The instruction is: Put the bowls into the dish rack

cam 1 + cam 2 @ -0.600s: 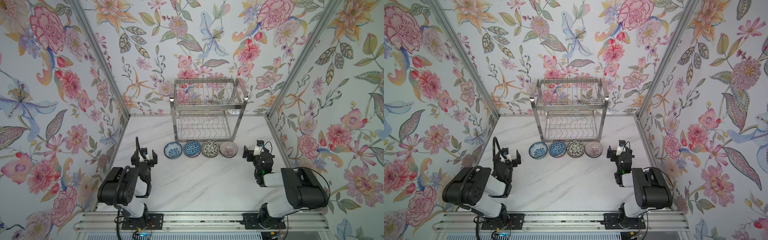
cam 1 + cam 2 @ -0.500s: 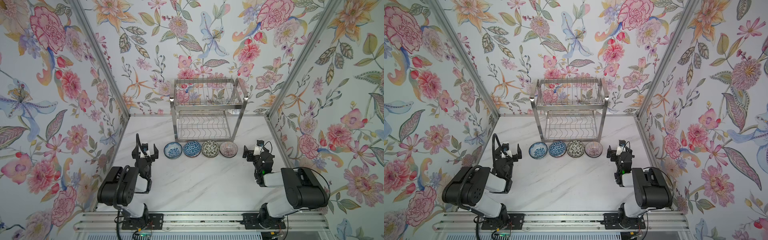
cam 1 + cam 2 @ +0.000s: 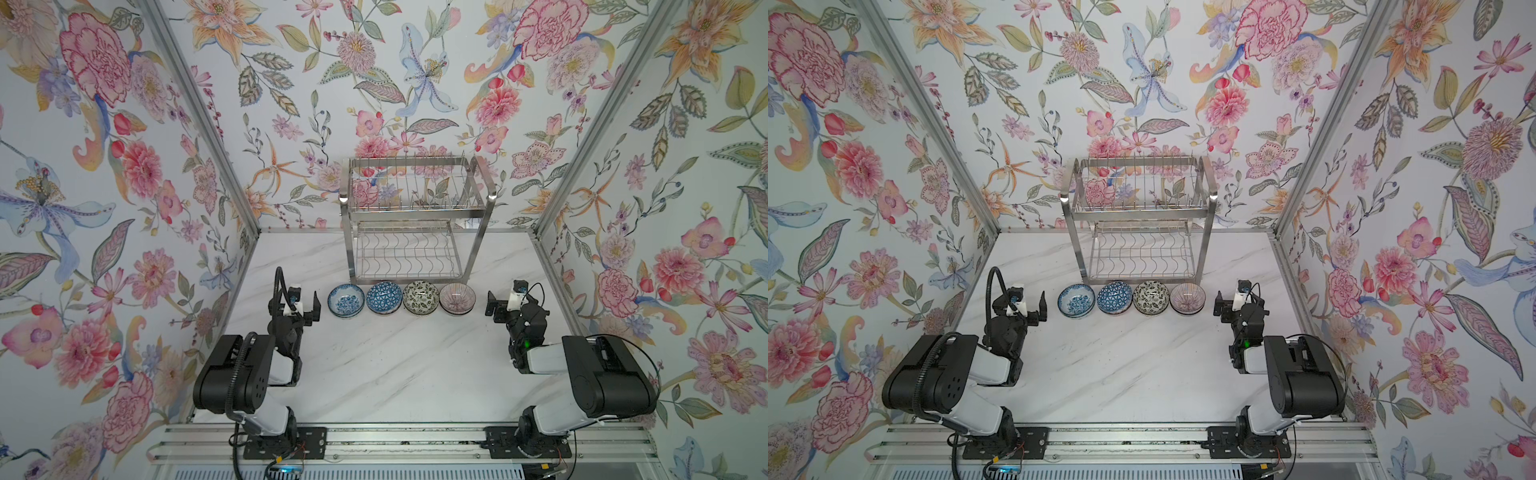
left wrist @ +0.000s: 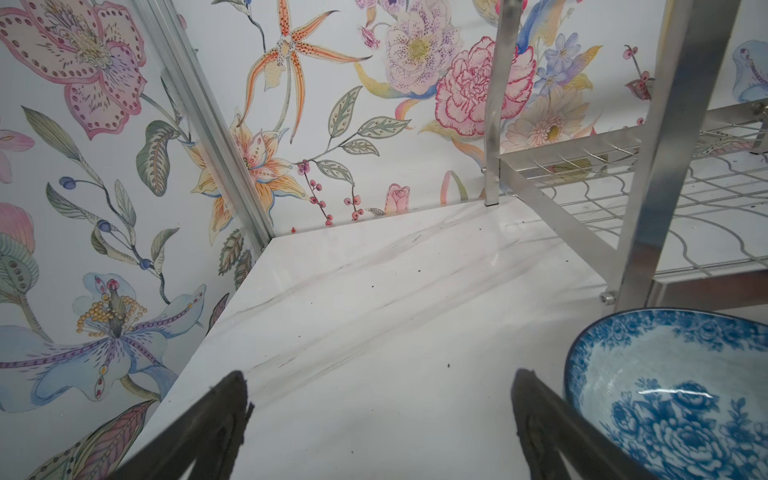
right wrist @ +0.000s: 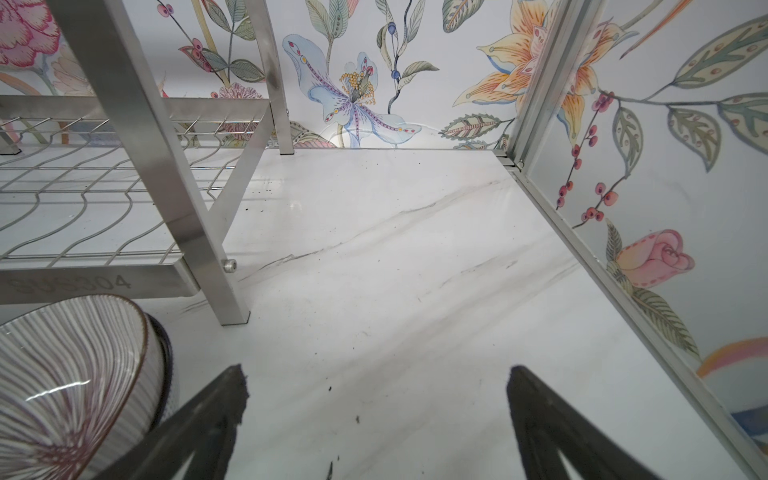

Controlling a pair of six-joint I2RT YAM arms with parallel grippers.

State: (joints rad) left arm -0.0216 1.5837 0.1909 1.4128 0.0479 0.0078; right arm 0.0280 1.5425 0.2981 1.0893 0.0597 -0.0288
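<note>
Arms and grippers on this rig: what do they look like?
The left arm and right arm: black joint housings, white links. The left gripper and right gripper: black, dark tapered fingers, white camera mount at the wrist. Ribbed black hose on left; thin black cable, green light on right.

The round ceramic rose-patterned bowl (image 3: 345, 300) is showing blue on white, the triangle-patterned bowl (image 3: 383, 296) blue and white, the floral bowl (image 3: 420, 296) black on white, the radial-lined bowl (image 3: 457, 297) pink on white, while the steel wire dish rack (image 3: 415, 215) is gleaming silver on the grey-veined white marble tabletop (image 3: 395, 365).
</note>
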